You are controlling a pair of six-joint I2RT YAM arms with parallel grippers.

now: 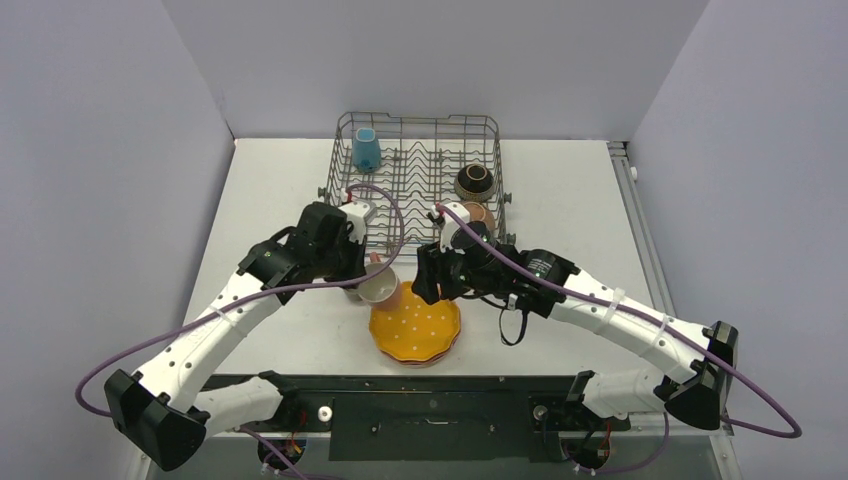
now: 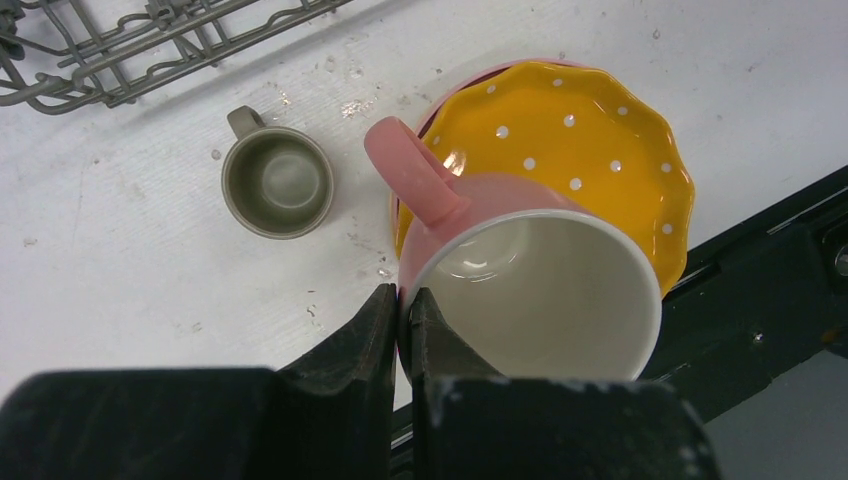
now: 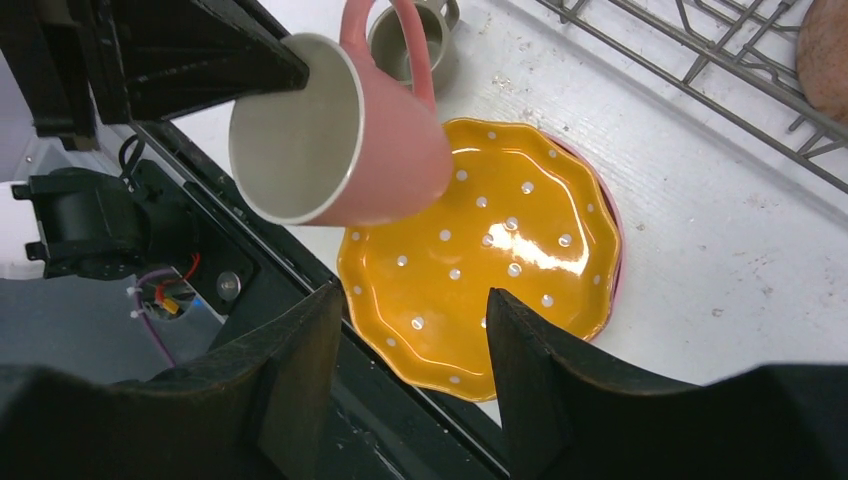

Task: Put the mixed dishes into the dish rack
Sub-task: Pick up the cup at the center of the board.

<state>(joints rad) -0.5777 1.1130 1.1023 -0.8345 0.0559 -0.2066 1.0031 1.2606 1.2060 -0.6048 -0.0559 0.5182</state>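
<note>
My left gripper (image 2: 405, 310) is shut on the rim of a pink cup (image 2: 520, 270), which hangs tilted above the table just left of the scalloped orange-yellow dotted plate (image 1: 416, 325). That plate lies on a pink plate whose edge (image 3: 614, 230) shows beneath it. My right gripper (image 3: 415, 320) is open over the plate's far edge and holds nothing. A grey-green cup (image 2: 277, 183) stands upright on the table. The grey wire dish rack (image 1: 420, 165) at the back holds a small blue cup (image 1: 366, 150), a dark brown bowl (image 1: 474, 182) and a terracotta bowl (image 1: 478, 212).
The black front rail of the table (image 1: 440, 385) runs just below the plates. Both arms crowd the space between the rack and this rail. Grey walls close in the table on three sides.
</note>
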